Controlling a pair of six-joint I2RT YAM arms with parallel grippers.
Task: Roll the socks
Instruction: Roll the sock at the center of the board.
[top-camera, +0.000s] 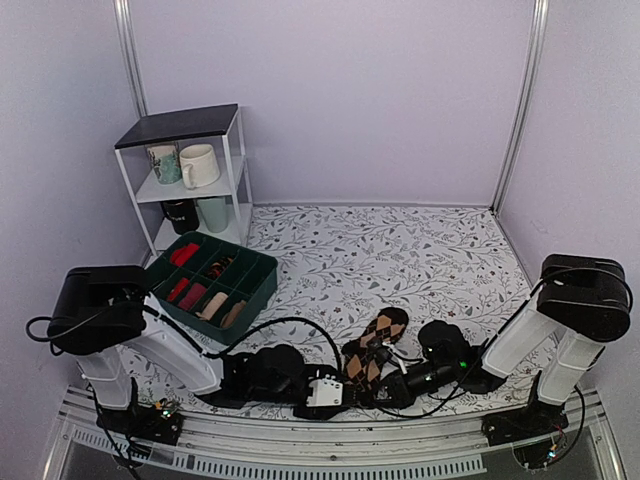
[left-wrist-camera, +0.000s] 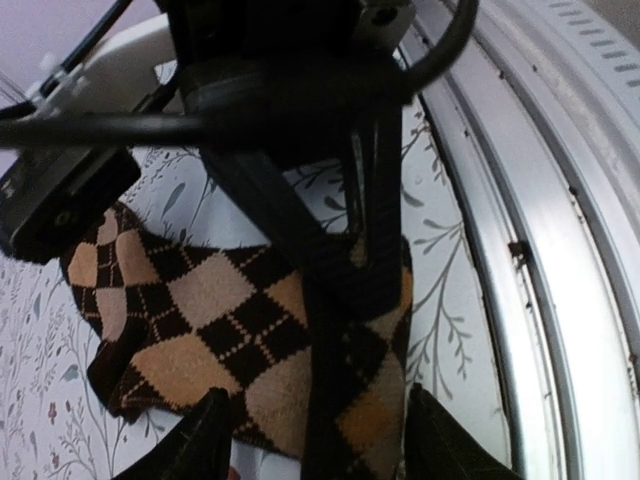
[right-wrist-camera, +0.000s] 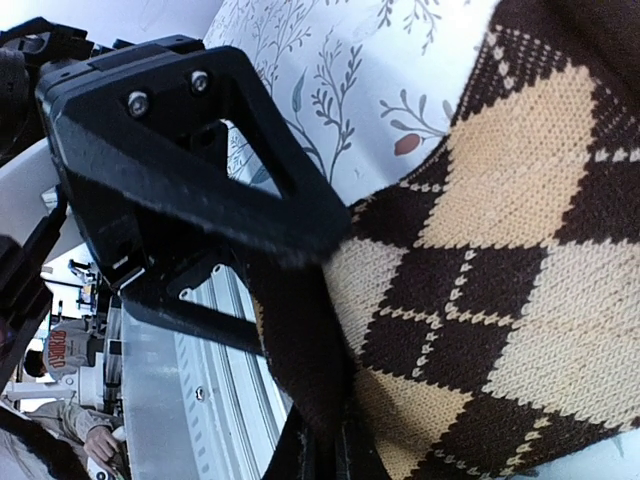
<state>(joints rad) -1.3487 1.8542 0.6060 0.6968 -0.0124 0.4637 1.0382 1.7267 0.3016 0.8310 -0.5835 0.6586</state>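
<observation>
The brown-and-tan argyle knitted socks (top-camera: 378, 345) (left-wrist-camera: 200, 310) (right-wrist-camera: 520, 250) lie flat on the worktop (top-camera: 420, 260), a white sheet printed with leafy sprigs. They sit to the right of the dark green divided plastic tray (top-camera: 262, 268) and nearer the arms' bases than it is, with the toe end pointing away from the bases.

And the right end effector (top-camera: 386, 388) (right-wrist-camera: 300, 400) is clamped on the near edge of the socks. The right wrist view shows knit pinched between its black fingertips. The left wrist view confirms it, with black bars closing on the fabric.

The left end effector (top-camera: 348, 386) (left-wrist-camera: 320, 445) comes in low from the tray's side, jaws spread. Its two dark fingertips (left-wrist-camera: 205, 440) stand either side of the same sock edge, and I cannot tell whether they touch the cloth.

The silver aluminium rail (top-camera: 300, 440) (left-wrist-camera: 540, 200) runs just beyond the socks, on the side away from the tray.

Rolled items lie in most of the tray's compartments. Right behind the tray stands a white wire shelf with a dark top (top-camera: 180, 125), holding mugs (top-camera: 198, 165).
</observation>
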